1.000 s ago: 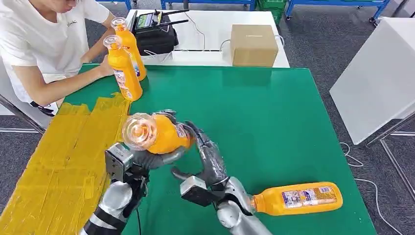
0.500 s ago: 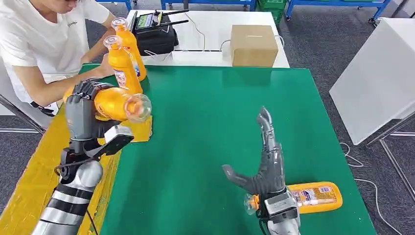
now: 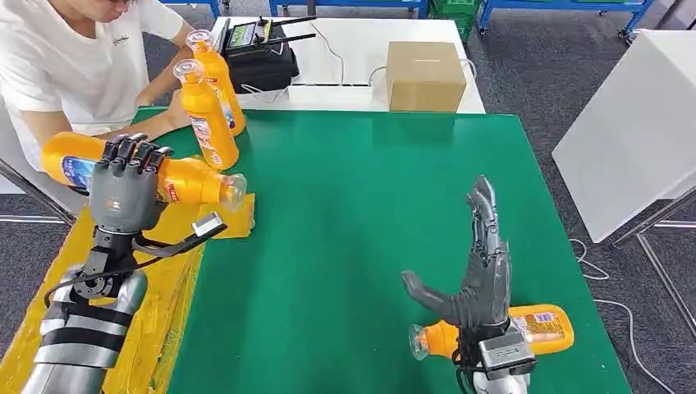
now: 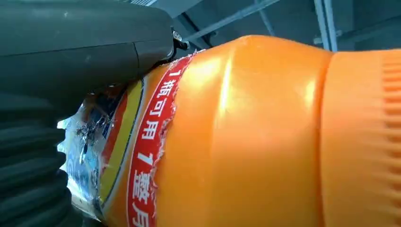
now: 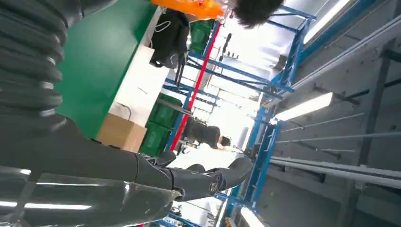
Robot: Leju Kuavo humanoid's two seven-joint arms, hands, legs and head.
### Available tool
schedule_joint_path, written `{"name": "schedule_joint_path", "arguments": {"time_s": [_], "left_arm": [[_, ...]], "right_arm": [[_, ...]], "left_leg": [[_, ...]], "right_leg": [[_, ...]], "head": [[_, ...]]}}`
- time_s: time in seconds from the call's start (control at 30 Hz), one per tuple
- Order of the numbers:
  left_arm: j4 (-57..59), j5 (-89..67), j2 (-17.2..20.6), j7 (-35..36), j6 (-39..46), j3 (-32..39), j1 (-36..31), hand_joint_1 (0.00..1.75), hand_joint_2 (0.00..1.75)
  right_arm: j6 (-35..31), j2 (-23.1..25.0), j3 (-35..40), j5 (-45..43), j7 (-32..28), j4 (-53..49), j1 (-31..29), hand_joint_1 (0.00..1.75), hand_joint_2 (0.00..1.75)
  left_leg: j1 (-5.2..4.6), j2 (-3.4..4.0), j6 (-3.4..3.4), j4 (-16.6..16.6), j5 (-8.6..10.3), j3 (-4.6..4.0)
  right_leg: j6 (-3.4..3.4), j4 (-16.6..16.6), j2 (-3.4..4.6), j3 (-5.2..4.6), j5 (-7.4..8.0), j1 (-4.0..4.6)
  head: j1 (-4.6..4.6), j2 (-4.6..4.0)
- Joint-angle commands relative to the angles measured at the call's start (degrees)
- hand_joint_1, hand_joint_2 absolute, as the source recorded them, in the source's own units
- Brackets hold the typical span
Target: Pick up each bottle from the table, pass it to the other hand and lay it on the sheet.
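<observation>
The orange plastic bottle with a clear cap (image 3: 176, 180) lies level above the yellow taped sheet (image 3: 123, 246), its long axis across the sheet and its cap toward the green table mat (image 3: 369, 205). The left hand (image 3: 125, 193) grips its middle, fingers wrapped over the label. The right hand (image 3: 476, 271) stands upright over the mat with fingers straight and apart, holding nothing; it seems to stand in front of a second orange bottle (image 3: 533, 327) lying on the mat.

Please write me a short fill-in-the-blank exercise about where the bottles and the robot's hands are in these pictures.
1. The left hand grips an orange plastic bottle above the ____ sheet.
2. The right hand is ____, fingers apart, holding nothing.
3. Another orange bottle lies on its side on the ____ tabletop.
4. By the person, ____ orange bottles stand upright.

Missing words: yellow; open; green; two
</observation>
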Motion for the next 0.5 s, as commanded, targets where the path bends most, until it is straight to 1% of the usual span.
{"name": "schedule_joint_path", "arguments": {"time_s": [0.03,0.07,0.1,0.13,0.17,0.2,0.27,0.3,0.33,0.37,0.4,0.43,0.5], "left_arm": [[25.06,-1.35,10.84,10.22,-11.15,-20.77,-14.65,1.75,1.75],[30.17,-1.05,9.22,8.43,-13.17,-19.43,-16.03,1.75,1.75],[31.8,-1.04,8.61,8.0,-12.56,-18.86,-16.3,1.75,1.75],[34.74,-0.71,7.27,7.74,-13.77,-17.74,-16.59,1.75,1.75],[38.23,1.99,5.21,6.47,-16.65,-15.38,-16.7,1.75,1.75],[40.83,3.06,3.95,5.62,-17.99,-14.48,-16.75,1.75,1.75],[45.37,4.33,1.92,6.13,-20.19,-13.11,-17.08,1.75,1.75],[49.18,7.42,-0.8,5.16,-24.49,-10.74,-17.9,1.75,1.75],[50.62,8.78,-2.69,5.11,-24.98,-9.73,-17.86,1.75,1.75],[52.04,10.8,-4.53,4.49,-24.88,-8.4,-17.66,1.75,1.75],[52.67,11.93,-5.36,3.99,-24.59,-7.74,-17.45,1.75,1.75],[53.12,13.76,-6.19,3.38,-24.9,-6.62,-16.98,1.75,1.75],[53.08,16.73,-7.2,2.31,-25.27,-4.99,-15.49,1.75,1.75]], "right_arm": [[-1.82,-1.44,-2.88,-1.2,-1.88,-1.96,-1.01,0.0,1.75],[-1.45,-1.74,-3.33,-1.1,-1.89,-2.53,-0.97,0.0,1.75],[-1.19,-1.88,-3.61,-1.14,-1.81,-2.83,-0.86,0.0,1.75],[-0.79,-2.01,-3.78,-0.98,-1.73,-3.05,-0.68,0.0,1.75],[-0.26,-2.06,-4.02,-0.7,-1.88,-3.47,-0.48,0.0,1.75],[-0.32,-1.86,-4.38,-0.19,-2.09,-4.02,-0.2,0.0,1.75],[-0.3,-1.61,-4.49,0.85,-2.03,-4.7,0.02,0.0,1.75],[0.02,-1.57,-4.52,1.68,-1.58,-5.04,0.3,0.0,1.75],[0.16,-1.52,-4.61,1.94,-1.47,-5.3,0.55,0.0,1.75],[0.39,-1.43,-4.64,2.14,-1.25,-5.33,0.67,0.0,1.75],[0.51,-1.33,-4.7,2.26,-1.03,-5.2,0.66,0.0,1.75],[0.75,-1.21,-4.7,2.56,-0.6,-4.92,0.57,0.0,1.75],[1.25,-1.16,-4.46,2.97,0.13,-4.05,0.02,0.0,1.75]], "left_leg": [[0.1,-0.4,-0.09,0.04,0.08,-0.03],[0.14,-0.45,-0.11,0.03,0.09,0.02],[0.17,-0.42,-0.13,-0.02,0.13,0.08],[0.17,-0.29,-0.14,-0.1,0.15,0.17],[0.04,-0.21,-0.04,-0.06,0.07,0.14],[0.05,-0.26,-0.04,-0.13,0.08,0.24],[0.0,-0.3,0.0,-0.09,0.08,0.21],[0.08,-0.18,-0.01,-0.08,0.05,0.24],[-0.01,0.0,0.0,-0.07,0.06,0.17],[0.01,-0.11,0.0,-0.09,0.07,0.2],[0.1,-0.19,-0.03,-0.16,0.07,0.32],[-0.01,-0.12,0.0,-0.07,0.08,0.15],[-0.04,-0.16,-0.01,-0.05,0.06,0.13]], "right_leg": [[-0.19,0.01,-0.35,0.13,-0.04,0.11],[-0.23,-0.03,-0.4,0.17,-0.03,0.15],[-0.28,-0.1,-0.35,0.21,0.02,0.18],[-0.31,-0.16,-0.21,0.2,0.07,0.18],[-0.12,-0.08,-0.18,0.16,0.0,0.04],[-0.14,-0.18,-0.21,0.28,0.02,0.05],[-0.09,-0.11,-0.23,0.29,0.01,0.0],[-0.14,-0.17,-0.1,0.33,0.03,0.08],[-0.07,-0.06,0.05,0.16,0.01,-0.01],[-0.1,-0.13,-0.01,0.26,0.01,0.01],[-0.21,-0.31,-0.05,0.48,0.04,0.11],[-0.08,-0.11,-0.02,0.21,0.0,-0.01],[-0.09,-0.11,-0.08,0.19,0.02,-0.02]], "head": [[0.02,0.0],[0.02,0.0],[0.0,0.0],[-0.04,0.0],[-0.02,0.0],[-0.02,0.0],[0.0,0.0],[0.02,0.0],[-0.02,0.0],[0.0,0.0],[0.02,0.0],[0.0,0.0],[0.0,0.0]]}}
